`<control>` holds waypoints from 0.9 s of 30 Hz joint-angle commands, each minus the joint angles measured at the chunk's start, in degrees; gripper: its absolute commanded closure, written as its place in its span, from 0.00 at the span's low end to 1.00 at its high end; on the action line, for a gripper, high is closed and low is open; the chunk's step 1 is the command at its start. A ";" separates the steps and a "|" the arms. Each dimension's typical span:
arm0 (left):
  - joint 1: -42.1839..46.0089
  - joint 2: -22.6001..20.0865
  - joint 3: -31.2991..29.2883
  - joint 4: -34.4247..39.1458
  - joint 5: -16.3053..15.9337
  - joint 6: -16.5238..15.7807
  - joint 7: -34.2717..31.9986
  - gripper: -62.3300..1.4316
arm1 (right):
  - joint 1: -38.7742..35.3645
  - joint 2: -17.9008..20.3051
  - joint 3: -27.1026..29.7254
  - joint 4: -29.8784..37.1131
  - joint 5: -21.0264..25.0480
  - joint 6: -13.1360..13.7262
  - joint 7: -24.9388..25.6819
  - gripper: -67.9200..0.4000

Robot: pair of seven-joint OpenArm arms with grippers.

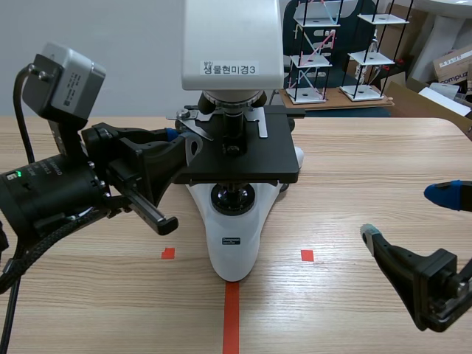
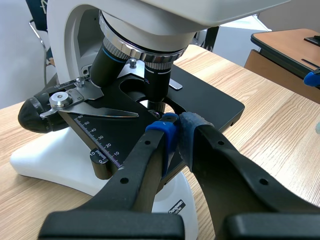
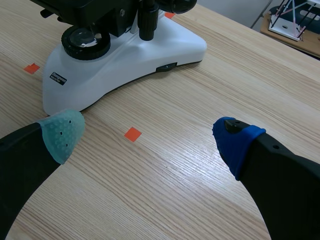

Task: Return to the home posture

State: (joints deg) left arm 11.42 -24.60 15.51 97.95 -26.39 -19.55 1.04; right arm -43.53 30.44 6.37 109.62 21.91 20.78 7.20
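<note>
A white microscope (image 1: 234, 243) with a black stage (image 1: 243, 158) stands at the middle of the table. My left gripper (image 1: 179, 143) sits at the stage's left edge, raised off the table. In the left wrist view its fingers (image 2: 175, 134) meet pad to pad just in front of the stage (image 2: 210, 97), below the objective lens (image 2: 157, 82), with nothing between them. My right gripper (image 1: 405, 214) hovers low over the table to the right of the microscope, open and empty. In the right wrist view its grey-green pad (image 3: 62, 134) and blue pad (image 3: 235, 142) stand wide apart, with the microscope base (image 3: 150, 50) ahead.
Orange-red tape marks (image 1: 307, 255) lie on the wooden table in front of the microscope. Wire-frame models (image 1: 313, 51) and cardboard boxes (image 1: 453, 66) stand behind the table's far edge. Bare tabletop stretches to the right of the microscope.
</note>
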 commanded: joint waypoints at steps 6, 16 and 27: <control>-0.50 0.13 -0.04 0.68 -0.37 0.09 -0.79 0.95 | 0.68 0.17 0.79 0.52 0.39 0.00 0.68 0.17; -0.50 0.13 -0.04 0.68 -0.37 0.09 -0.79 0.95 | 0.68 0.17 0.79 0.52 0.39 0.00 0.68 0.17; -0.17 -0.11 -0.11 0.68 0.24 0.09 -0.74 0.95 | 0.68 0.17 0.79 0.52 0.39 0.00 0.68 0.17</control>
State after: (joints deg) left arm 11.42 -24.60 15.51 97.95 -26.30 -19.55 1.04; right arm -43.53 30.44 6.37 109.62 21.91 20.78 7.20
